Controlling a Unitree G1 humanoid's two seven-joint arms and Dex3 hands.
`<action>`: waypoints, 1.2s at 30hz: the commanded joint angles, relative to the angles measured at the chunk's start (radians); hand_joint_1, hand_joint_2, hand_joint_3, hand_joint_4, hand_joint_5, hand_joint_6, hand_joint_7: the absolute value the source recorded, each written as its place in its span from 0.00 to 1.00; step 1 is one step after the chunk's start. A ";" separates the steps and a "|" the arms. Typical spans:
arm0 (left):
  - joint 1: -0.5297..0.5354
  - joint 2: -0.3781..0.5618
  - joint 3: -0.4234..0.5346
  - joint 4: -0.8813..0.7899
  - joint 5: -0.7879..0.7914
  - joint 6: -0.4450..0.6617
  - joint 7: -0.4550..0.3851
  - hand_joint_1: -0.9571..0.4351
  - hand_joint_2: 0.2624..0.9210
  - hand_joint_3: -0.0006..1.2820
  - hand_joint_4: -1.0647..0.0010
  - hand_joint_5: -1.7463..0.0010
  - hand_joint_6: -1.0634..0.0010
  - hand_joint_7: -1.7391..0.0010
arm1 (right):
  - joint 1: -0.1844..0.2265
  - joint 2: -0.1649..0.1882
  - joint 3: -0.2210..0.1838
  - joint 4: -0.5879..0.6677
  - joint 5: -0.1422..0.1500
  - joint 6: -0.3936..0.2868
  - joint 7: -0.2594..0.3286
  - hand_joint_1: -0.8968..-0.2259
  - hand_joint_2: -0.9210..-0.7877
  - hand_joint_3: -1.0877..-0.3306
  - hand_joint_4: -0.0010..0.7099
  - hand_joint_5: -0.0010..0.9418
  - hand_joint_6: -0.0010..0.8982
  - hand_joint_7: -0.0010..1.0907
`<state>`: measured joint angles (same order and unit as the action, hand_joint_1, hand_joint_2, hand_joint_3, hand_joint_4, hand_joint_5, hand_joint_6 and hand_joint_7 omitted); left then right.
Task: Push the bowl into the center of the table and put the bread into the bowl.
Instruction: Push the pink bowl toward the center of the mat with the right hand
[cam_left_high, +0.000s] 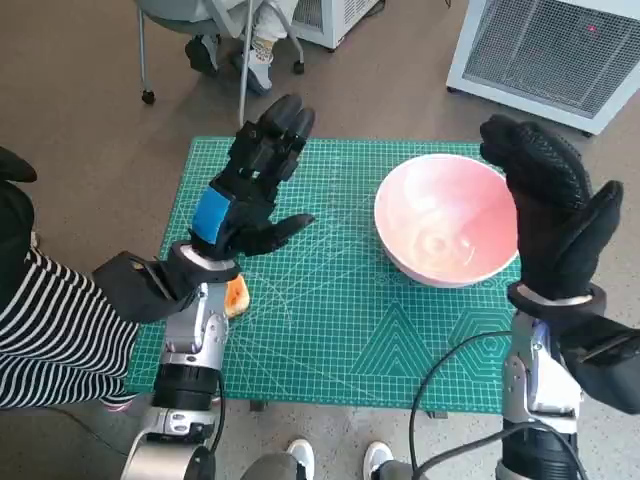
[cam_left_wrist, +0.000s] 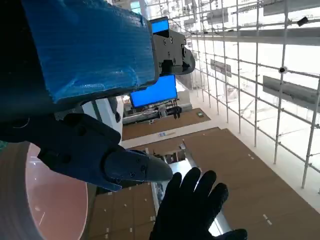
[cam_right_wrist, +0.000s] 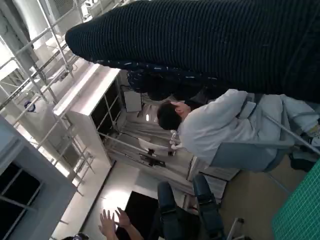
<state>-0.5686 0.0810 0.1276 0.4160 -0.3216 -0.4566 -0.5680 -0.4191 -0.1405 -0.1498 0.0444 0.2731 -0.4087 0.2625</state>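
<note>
Both arms are up off the table (cam_left_high: 300, 385), forearms rising from below and hands lifted toward the camera; the left hand (cam_left_high: 250, 190), blue tape across its back, hangs above the left part of the green cutting mat (cam_left_high: 330, 330), its fingers (cam_left_high: 285, 125) held together and pointing away from the robot, thumb jutting out toward the bowl side, nothing in its grasp; the right hand (cam_left_high: 550, 205) in the black knitted glove stands raised at the mat's right edge, just beside the pink bowl (cam_left_high: 445, 220), palm side turned inward, fingers close together and slightly curled, thumb apart, holding nothing; whether the glove touches the bowl's rim I cannot tell, it overlaps it in the head view.

The bowl sits upright on the right half of the mat, off centre, its inside bare; the bread (cam_left_high: 236, 296) shows as a small orange-brown piece on the mat's left part, mostly hidden under the left wrist, well apart from the bowl.

From the left wrist view the taped back fills the upper left, a black thumb reaches across, the bowl's rim (cam_left_wrist: 30, 200) curves below it, and the gloved right hand (cam_left_wrist: 192, 207) shows with fingers fanned a little; the right wrist view gives the glove as a dark band and a person (cam_right_wrist: 220, 125) seated on a chair beyond.
</note>
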 joint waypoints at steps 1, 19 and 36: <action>-0.012 0.010 -0.004 0.000 0.007 -0.008 0.002 0.41 1.00 0.16 0.95 1.00 1.00 0.79 | 0.018 0.002 -0.004 0.014 0.004 0.014 0.000 0.32 0.00 0.49 0.26 0.00 0.14 0.34; -0.013 0.008 -0.004 0.002 0.006 -0.008 0.002 0.41 1.00 0.16 0.96 1.00 1.00 0.79 | 0.010 -0.034 -0.045 0.042 0.033 0.012 0.021 0.32 0.00 0.49 0.26 0.00 0.13 0.34; -0.014 0.008 0.004 0.024 0.002 -0.021 -0.002 0.41 1.00 0.15 0.96 1.00 1.00 0.80 | -0.108 -0.132 -0.206 0.424 0.000 -0.105 -0.066 0.32 0.00 0.37 0.18 0.00 0.05 0.35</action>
<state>-0.5700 0.0824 0.1299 0.4253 -0.3201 -0.4602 -0.5683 -0.5094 -0.2538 -0.3281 0.3673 0.2979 -0.5028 0.2307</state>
